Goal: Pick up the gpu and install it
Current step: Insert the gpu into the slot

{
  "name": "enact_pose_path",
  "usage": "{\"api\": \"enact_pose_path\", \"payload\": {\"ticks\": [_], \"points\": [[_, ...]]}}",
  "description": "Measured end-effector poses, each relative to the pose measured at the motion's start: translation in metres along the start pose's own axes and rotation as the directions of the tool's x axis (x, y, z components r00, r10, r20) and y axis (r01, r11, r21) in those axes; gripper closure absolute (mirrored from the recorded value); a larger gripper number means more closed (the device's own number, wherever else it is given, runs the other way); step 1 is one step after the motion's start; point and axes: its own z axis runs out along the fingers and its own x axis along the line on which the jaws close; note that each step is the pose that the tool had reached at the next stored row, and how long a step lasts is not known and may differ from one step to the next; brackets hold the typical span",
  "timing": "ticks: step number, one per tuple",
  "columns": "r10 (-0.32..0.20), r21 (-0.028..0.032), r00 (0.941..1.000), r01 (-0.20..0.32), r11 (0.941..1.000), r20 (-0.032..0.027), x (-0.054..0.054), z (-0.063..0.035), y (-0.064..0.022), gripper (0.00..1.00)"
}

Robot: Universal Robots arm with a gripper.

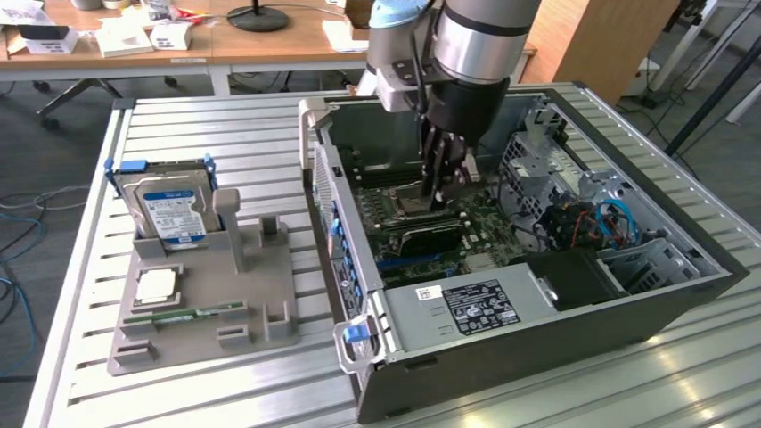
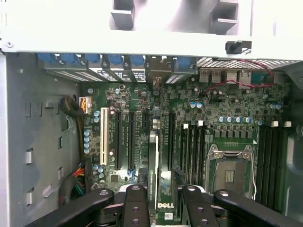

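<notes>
The gpu (image 1: 429,236), a dark card, stands on edge on the motherboard inside the open computer case (image 1: 559,357), in the exterior view's middle. My gripper (image 1: 443,201) reaches straight down into the case above the card's upper edge. In the wrist view the gpu (image 2: 152,156) runs edge-on between my two black fingers (image 2: 135,203), over the expansion slots, with its far end at the case's rear brackets. The gripper (image 2: 164,201) is part open above the card, one finger on each side.
A grey parts tray (image 1: 202,339) at the exterior view's left holds a hard drive (image 1: 173,205), a CPU (image 1: 157,285) and a RAM stick (image 1: 184,314). Inside the case are the power supply (image 1: 470,308), drive cages (image 1: 547,169) and the bare CPU socket (image 2: 230,170).
</notes>
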Motion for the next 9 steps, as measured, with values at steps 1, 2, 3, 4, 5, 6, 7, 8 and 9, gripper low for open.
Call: {"api": "enact_pose_path", "payload": {"ticks": [1,2,3,4,5,6,7,8,9], "points": [[0.000,0.0001,1.0000,0.000,1.0000,0.0000,0.000,-0.0025,0.0000,0.67],[0.000,0.0001,1.0000,0.000,1.0000,0.0000,0.000,-0.0047,0.0000,0.67],[0.000,0.0002,1.0000,0.000,1.0000,0.0000,0.000,-0.0063,0.0000,0.67],[0.000,0.0003,1.0000,0.000,1.0000,0.0001,0.000,-0.0077,0.0000,0.67],[0.000,0.0004,1.0000,0.000,1.0000,0.0000,0.000,-0.0093,0.0000,0.67],[0.000,0.0006,1.0000,0.000,1.0000,0.0000,0.000,-0.0110,0.0000,0.67],[0.000,0.0007,1.0000,0.000,1.0000,0.0000,0.000,-0.0124,0.0000,0.67],[0.000,0.0009,1.0000,0.000,1.0000,0.0000,0.000,-0.0139,0.0000,0.67],[0.000,0.0009,1.0000,0.000,1.0000,0.0000,0.000,-0.0155,0.0000,0.67]]}}
